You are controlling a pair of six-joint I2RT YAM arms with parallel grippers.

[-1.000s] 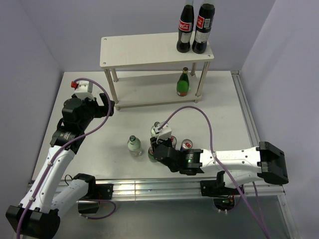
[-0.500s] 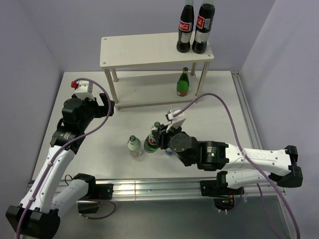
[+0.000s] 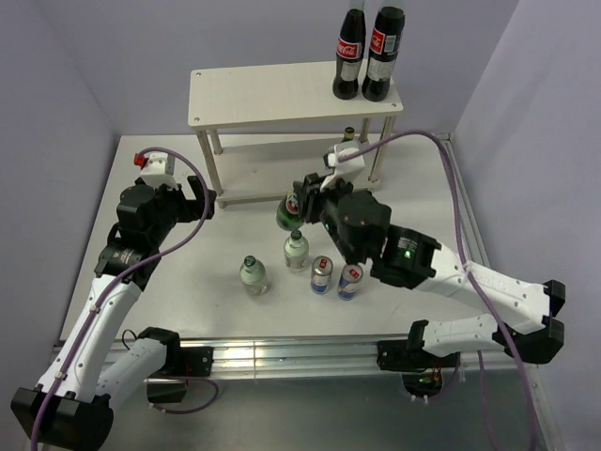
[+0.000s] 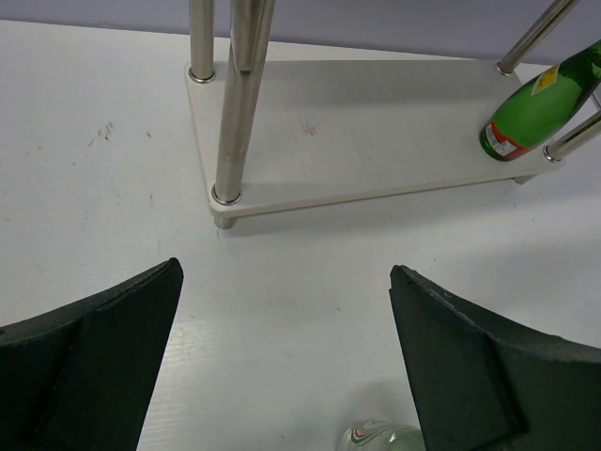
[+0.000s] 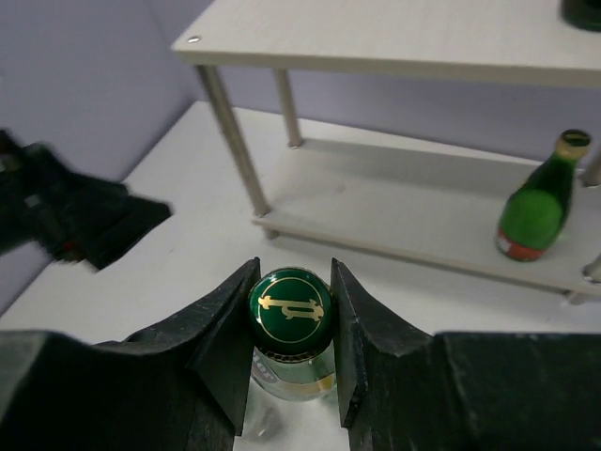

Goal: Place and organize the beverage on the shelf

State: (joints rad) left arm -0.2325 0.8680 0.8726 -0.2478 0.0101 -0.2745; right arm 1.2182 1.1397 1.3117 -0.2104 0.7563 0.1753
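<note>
My right gripper (image 3: pixel 302 200) (image 5: pixel 293 310) is shut on the green, gold-marked cap of a dark green glass bottle (image 3: pixel 287 214) (image 5: pixel 291 324), held above the table just in front of the shelf (image 3: pixel 282 94) (image 5: pixel 404 33). The second dark green bottle (image 4: pixel 540 103) (image 5: pixel 537 211) stands at the right end of the lower board (image 4: pixel 376 122); in the top view only its top (image 3: pixel 347 134) shows behind my arm. Two clear green-capped bottles (image 3: pixel 252 274) (image 3: pixel 297 252) and two blue-and-silver cans (image 3: pixel 322 274) (image 3: pixel 349 279) stand on the table. My left gripper (image 3: pixel 200 199) (image 4: pixel 286 272) is open and empty, left of the shelf.
Two tall cola bottles (image 3: pixel 349 56) (image 3: pixel 383 52) stand at the right end of the top board. A shelf leg (image 4: pixel 235 113) is straight ahead of my left gripper. The left arm (image 5: pixel 75 221) shows at the left of the right wrist view.
My right gripper has lifted the dark green bottle from the near table and carried it away from me, up to the shelf's front. The left arm has not moved.
</note>
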